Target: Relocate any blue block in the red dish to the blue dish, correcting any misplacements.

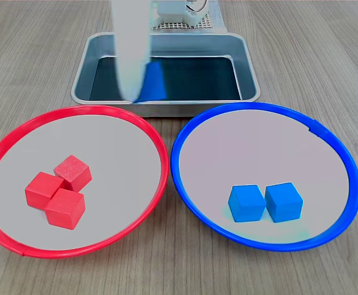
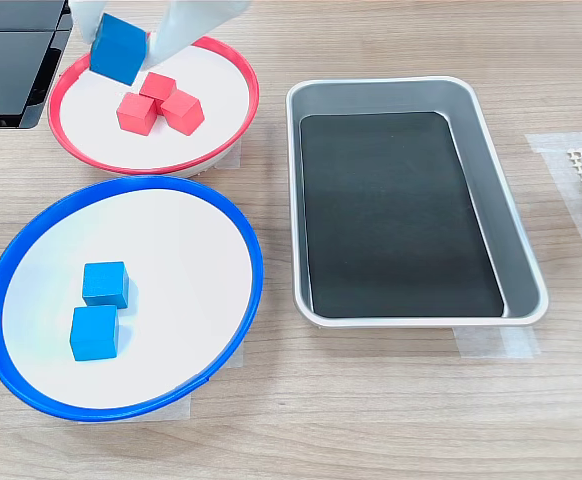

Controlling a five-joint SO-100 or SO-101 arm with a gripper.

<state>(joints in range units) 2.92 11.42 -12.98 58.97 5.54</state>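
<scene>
A blue block hangs in the air above the far edge of the red dish, with my gripper shut on it between two white fingers. In the first exterior view the raised block shows blurred in front of the metal tray, beside one white finger. Inside the red dish lie three red cubes bunched together. The blue dish holds two more blue cubes side by side, also seen in the second exterior view.
A rectangular metal tray with a dark bottom stands beside both dishes; in the first exterior view the tray lies behind them. A black device sits at the second exterior view's top left. The arm's base is behind the tray.
</scene>
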